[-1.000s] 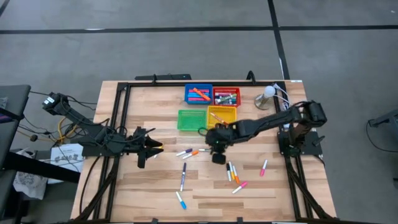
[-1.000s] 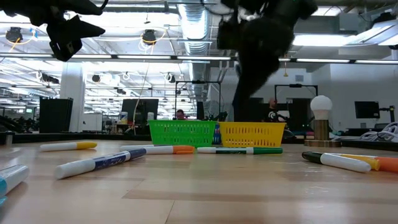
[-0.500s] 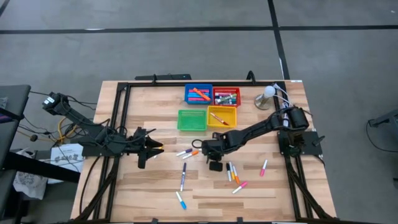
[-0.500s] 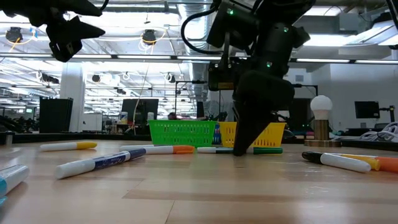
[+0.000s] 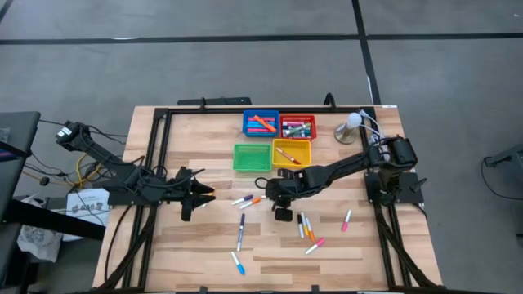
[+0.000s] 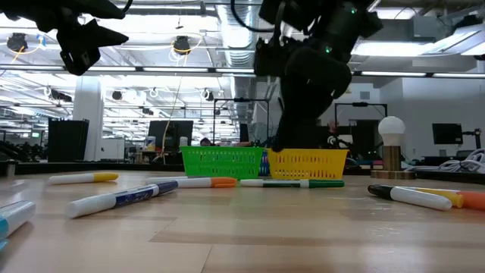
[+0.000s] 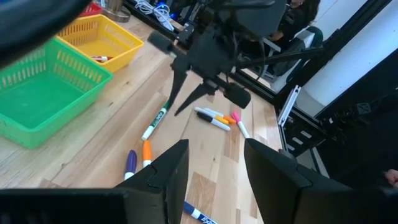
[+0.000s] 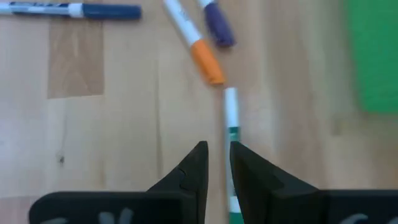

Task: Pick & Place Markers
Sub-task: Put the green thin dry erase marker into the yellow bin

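Note:
Several markers lie flat and loose on the wooden table. A white, green-capped marker (image 8: 231, 115) (image 5: 263, 197) lies near the green tray, next to an orange-capped one (image 8: 194, 43) and a purple one (image 8: 215, 20). My right gripper (image 8: 216, 155) (image 5: 270, 194) points steeply down over the green marker's near part. Its fingers are open by a narrow gap and hold nothing; the marker runs beside one finger (image 8: 249, 168). My left gripper (image 7: 214, 146) (image 5: 200, 194) hangs open above the table's left side.
Four trays stand at the far middle: green (image 5: 252, 158), yellow (image 5: 292, 152), blue (image 5: 261, 123) and red (image 5: 297, 126), three of them with markers inside. More markers lie at the near middle (image 5: 306, 227) (image 5: 239, 233) (image 5: 346, 219). A lamp (image 5: 351, 126) stands far right.
My right gripper has barely moved sideways and has come down over the green-capped marker. Its finger gap has stayed narrow. No marker has moved.

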